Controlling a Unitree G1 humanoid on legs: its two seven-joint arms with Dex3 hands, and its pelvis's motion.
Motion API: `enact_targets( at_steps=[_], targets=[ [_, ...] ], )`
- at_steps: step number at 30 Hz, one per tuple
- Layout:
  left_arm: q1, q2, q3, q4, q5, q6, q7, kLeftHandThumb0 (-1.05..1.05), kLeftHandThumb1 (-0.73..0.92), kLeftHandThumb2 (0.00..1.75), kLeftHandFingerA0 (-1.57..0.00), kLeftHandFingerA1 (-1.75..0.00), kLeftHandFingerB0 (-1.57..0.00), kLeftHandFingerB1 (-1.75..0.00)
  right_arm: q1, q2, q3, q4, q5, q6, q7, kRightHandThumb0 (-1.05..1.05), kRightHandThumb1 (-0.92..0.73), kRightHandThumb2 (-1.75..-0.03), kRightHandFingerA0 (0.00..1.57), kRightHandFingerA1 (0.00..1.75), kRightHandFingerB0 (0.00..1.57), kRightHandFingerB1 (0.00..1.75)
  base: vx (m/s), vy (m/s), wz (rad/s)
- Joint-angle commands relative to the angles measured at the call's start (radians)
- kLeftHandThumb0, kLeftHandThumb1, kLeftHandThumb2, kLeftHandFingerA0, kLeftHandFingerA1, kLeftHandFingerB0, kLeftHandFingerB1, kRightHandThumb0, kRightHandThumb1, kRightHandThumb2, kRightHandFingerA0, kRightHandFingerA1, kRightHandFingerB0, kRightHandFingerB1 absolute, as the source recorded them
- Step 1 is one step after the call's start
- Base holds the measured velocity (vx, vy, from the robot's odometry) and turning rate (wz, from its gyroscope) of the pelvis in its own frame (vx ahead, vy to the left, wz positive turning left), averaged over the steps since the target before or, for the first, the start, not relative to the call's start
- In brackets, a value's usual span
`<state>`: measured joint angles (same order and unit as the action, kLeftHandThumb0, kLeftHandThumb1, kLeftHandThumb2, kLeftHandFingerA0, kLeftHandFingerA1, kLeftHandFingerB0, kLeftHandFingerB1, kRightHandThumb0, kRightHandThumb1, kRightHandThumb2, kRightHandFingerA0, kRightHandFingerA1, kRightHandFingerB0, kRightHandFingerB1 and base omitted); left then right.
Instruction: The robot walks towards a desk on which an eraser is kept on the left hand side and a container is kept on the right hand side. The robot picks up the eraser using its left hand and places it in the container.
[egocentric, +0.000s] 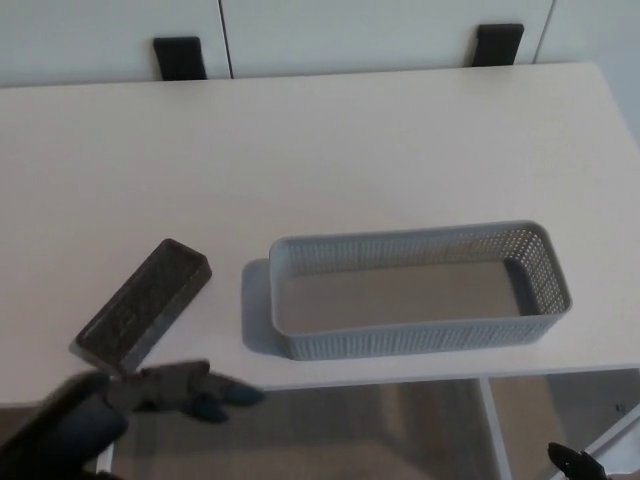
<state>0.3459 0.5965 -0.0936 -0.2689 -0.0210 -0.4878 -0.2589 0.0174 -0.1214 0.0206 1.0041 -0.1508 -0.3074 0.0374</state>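
A dark eraser (146, 303) lies at an angle on the left of the white desk (300, 160). To its right stands an empty grey mesh container (420, 290), long side across the desk. My left hand (175, 388) is blurred at the desk's front edge, just below the eraser's near end, fingers apart and holding nothing. Only a black tip of my right hand (572, 462) shows at the bottom right, below the desk.
Two black brackets (180, 56) (498, 43) sit behind the desk's far edge against white cabinet doors. A white desk leg (495, 430) and the floor show below the front edge.
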Motion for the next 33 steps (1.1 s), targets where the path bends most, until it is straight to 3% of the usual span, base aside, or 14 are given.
enact_targets(
  at_steps=[1,2,3,4,6,7,10,18,19,20,30,31,32,33],
  targets=[
    [-0.252,-0.039,0.317,-0.348,-0.028,0.185,0.183,-0.54,0.54,0.56,-0.1,-0.36,-0.08,-0.3,-0.032,-0.035,-0.017,-0.014,0.018,0.025,0.008,-0.16,-0.57,-0.57,0.13,0.41,0.01,0.28,0.0,0.0,0.0],
    [-0.256,-0.051,0.321,-0.344,-0.005,0.192,0.179,-0.54,0.54,0.56,-0.1,-0.36,-0.08,-0.3,-0.031,-0.035,-0.017,-0.015,0.019,0.024,0.009,-0.16,-0.57,-0.57,0.13,0.41,0.01,0.28,0.0,0.0,0.0],
    [-0.276,-0.073,0.311,-0.297,0.136,0.221,0.199,-0.65,0.35,0.76,0.0,-0.19,0.0,-0.24,-0.03,-0.036,-0.013,-0.019,0.012,0.027,0.001,-0.18,-0.52,-0.66,0.12,0.46,0.06,0.18,0.0,0.0,0.0],
    [-0.29,-0.08,0.289,-0.253,0.268,0.274,0.211,-0.8,0.4,0.75,0.0,0.0,0.0,-0.05,-0.034,-0.036,-0.012,-0.017,0.01,0.025,0.0,-0.17,-0.57,-0.57,0.13,0.41,0.01,0.28,0.0,0.0,0.0],
    [-0.302,-0.095,0.253,-0.206,0.326,0.333,0.208,-0.65,0.48,0.55,0.0,0.0,0.0,0.0,-0.039,-0.035,-0.014,-0.01,0.013,0.023,0.001,-0.18,-0.58,-0.57,0.12,0.41,0.01,0.28,0.0,0.0,0.0],
    [-0.319,-0.11,0.215,-0.148,0.372,0.373,0.215,-0.76,0.36,0.71,0.0,0.0,0.0,0.0,-0.044,-0.036,-0.015,-0.004,0.013,0.021,0.0,-0.18,-0.58,-0.57,0.12,0.41,0.01,0.28,0.0,0.0,0.0],
    [-0.342,-0.133,0.143,-0.054,0.513,0.463,0.233,-0.72,0.3,0.73,0.0,0.0,0.0,0.0,-0.045,-0.036,-0.013,-0.004,0.01,0.019,-0.002,-0.18,-0.58,-0.57,0.11,0.4,0.01,0.28,0.0,0.0,0.0],
    [-0.356,-0.142,0.089,0.079,0.602,0.547,0.242,-0.7,0.34,0.56,0.0,0.0,0.0,0.0,-0.044,-0.037,-0.014,-0.008,0.008,0.023,-0.009,-0.15,-0.56,-0.6,0.11,0.42,0.05,0.22,0.0,0.0,0.0],
    [-0.353,-0.14,0.083,0.094,0.611,0.558,0.242,-0.71,0.35,0.55,0.0,0.0,0.0,0.0,-0.042,-0.035,-0.014,-0.01,0.009,0.027,-0.009,-0.17,-0.41,-0.85,0.03,0.48,0.0,0.38,0.0,0.0,0.0],
    [-0.349,-0.143,0.077,0.107,0.616,0.566,0.243,-0.72,0.35,0.54,0.0,0.0,0.0,0.0,-0.041,-0.038,-0.013,-0.01,0.007,0.028,-0.01,-0.15,-0.56,-0.6,0.11,0.42,0.05,0.22,0.0,0.0,0.0],
    [-0.312,-0.177,0.032,0.222,0.663,0.58,0.307,-0.75,0.28,0.62,0.0,0.0,0.0,0.0,-0.033,-0.035,-0.008,-0.014,0.002,0.029,-0.014,-0.15,-0.56,-0.61,0.12,0.41,0.05,0.21,0.0,0.0,0.0],
    [-0.313,-0.181,0.029,0.23,0.667,0.591,0.31,-0.73,0.28,0.6,0.0,0.0,0.0,0.0,-0.035,-0.034,-0.008,-0.012,0.002,0.031,-0.015,-0.17,-0.41,-0.84,0.03,0.48,0.0,0.37,0.0,0.0,0.0],
    [-0.315,-0.184,0.026,0.242,0.677,0.602,0.317,-0.7,0.29,0.6,0.0,0.0,0.0,0.0,-0.038,-0.037,-0.007,-0.005,0.0,0.029,-0.012,-0.17,-0.58,-0.57,0.12,0.38,0.01,0.27,0.0,0.0,0.0],
    [-0.324,-0.189,0.024,0.252,0.68,0.61,0.317,-0.68,0.3,0.6,0.0,0.0,0.0,0.0,-0.043,-0.038,-0.01,-0.003,0.001,0.029,-0.015,-0.17,-0.53,-0.66,0.1,0.44,0.06,0.18,0.0,0.0,0.0]
  ],
)
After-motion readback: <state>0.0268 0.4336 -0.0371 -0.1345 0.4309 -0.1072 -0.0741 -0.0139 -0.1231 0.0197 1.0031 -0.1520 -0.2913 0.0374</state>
